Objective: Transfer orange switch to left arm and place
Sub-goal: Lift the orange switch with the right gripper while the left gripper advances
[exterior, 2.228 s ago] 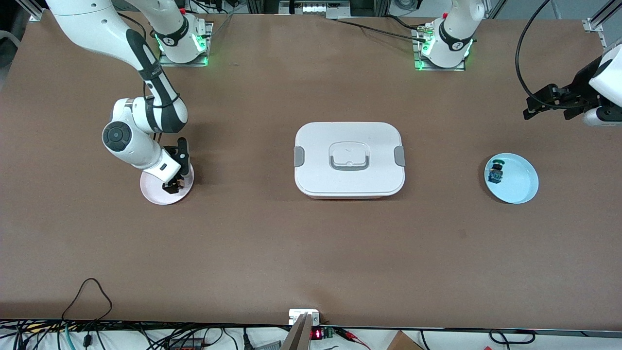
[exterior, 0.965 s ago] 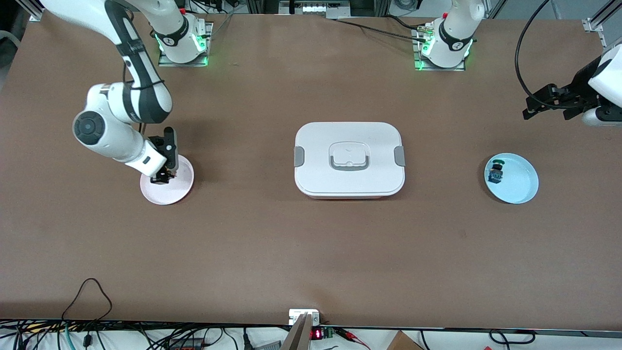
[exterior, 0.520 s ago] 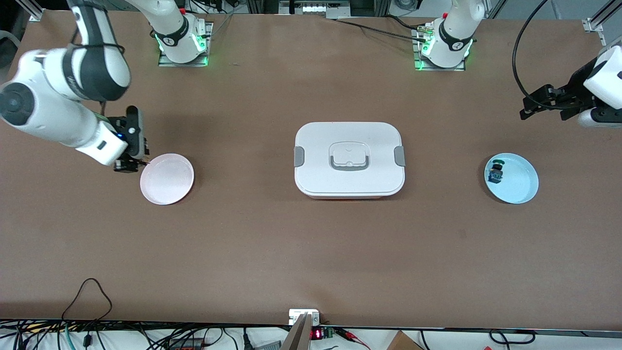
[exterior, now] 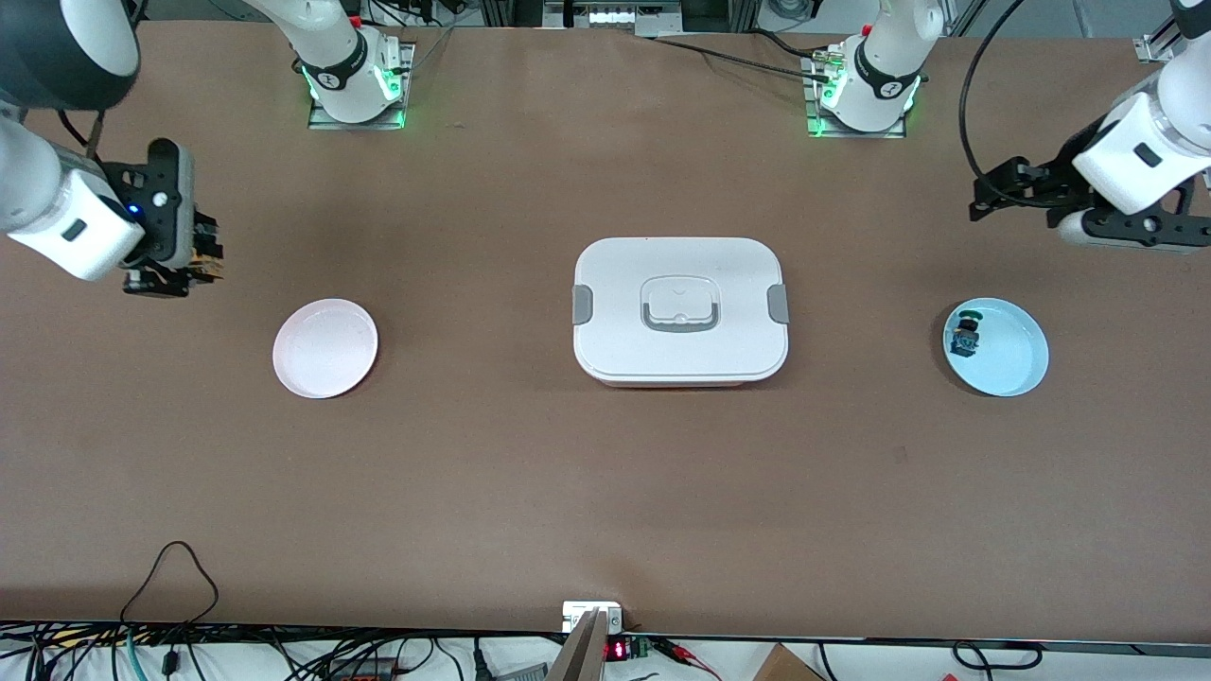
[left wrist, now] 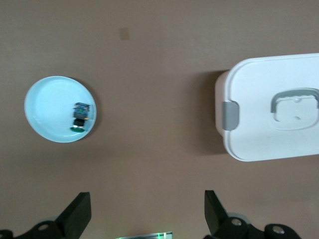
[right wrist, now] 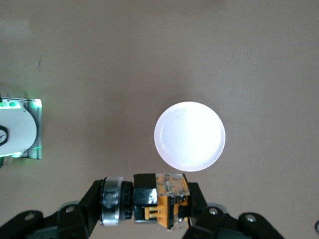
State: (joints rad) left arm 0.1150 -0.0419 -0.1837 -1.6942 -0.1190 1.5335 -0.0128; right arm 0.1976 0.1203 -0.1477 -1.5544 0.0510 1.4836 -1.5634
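The right gripper (exterior: 180, 260) hangs high over bare table at the right arm's end, clear of the pink plate (exterior: 324, 347), its fingers pinching the orange switch (right wrist: 167, 201). In the right wrist view the switch lies crosswise between the fingers, long axis running from finger to finger, silver-ringed cap at one end and orange body at the other. The left gripper (exterior: 989, 194) hovers over the table's left-arm end, fingers spread wide. The box (exterior: 679, 309) sits mid-table; the blue plate (exterior: 1012, 369) carries a blue switch (exterior: 965, 336).
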